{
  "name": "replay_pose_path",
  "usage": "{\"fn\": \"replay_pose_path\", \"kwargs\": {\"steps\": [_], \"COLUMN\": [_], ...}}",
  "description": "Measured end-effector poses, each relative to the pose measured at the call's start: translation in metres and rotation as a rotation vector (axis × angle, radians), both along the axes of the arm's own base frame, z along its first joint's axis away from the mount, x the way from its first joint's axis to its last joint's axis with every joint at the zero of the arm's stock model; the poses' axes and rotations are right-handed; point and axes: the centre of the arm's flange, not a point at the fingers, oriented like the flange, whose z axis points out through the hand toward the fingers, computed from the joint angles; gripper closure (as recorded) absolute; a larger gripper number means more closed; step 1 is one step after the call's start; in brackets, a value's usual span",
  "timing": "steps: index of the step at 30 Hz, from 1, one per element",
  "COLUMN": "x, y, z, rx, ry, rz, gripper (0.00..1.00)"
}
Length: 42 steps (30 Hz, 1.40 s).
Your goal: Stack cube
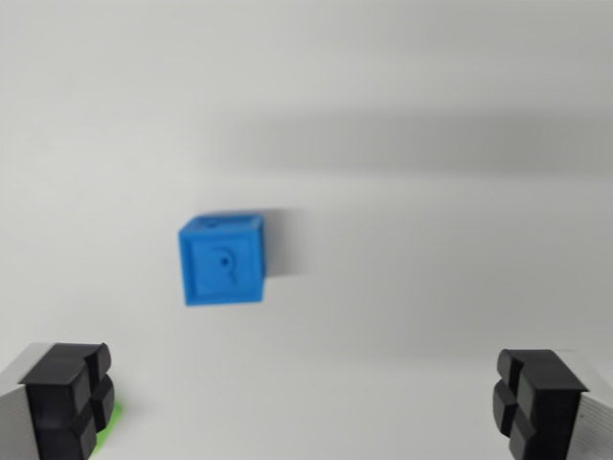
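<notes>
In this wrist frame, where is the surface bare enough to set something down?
Bare white surface lies above and right of the blue cube, and between the cube and the open gripper. Crowded only bottom left: a green object peeks behind the finger.

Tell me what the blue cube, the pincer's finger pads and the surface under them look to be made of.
Blue cube: likely moulded or printed plastic, matte, with a raised letter-like mark in a recessed face.
Pincer pads: probably black rubber or soft plastic, dull, with a cross-shaped groove.
Surface: smooth, matte white, perhaps laminate or painted board; blur leaves it open.
</notes>
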Motion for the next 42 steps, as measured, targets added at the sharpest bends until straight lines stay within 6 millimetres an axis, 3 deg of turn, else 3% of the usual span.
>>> {"fn": "replay_pose_path", "kwargs": {"steps": [42], "x": [-0.027], "y": [0.047], "z": [-0.164], "rx": [0.03], "ry": [0.085], "rz": [0.101], "gripper": [0.0]}}
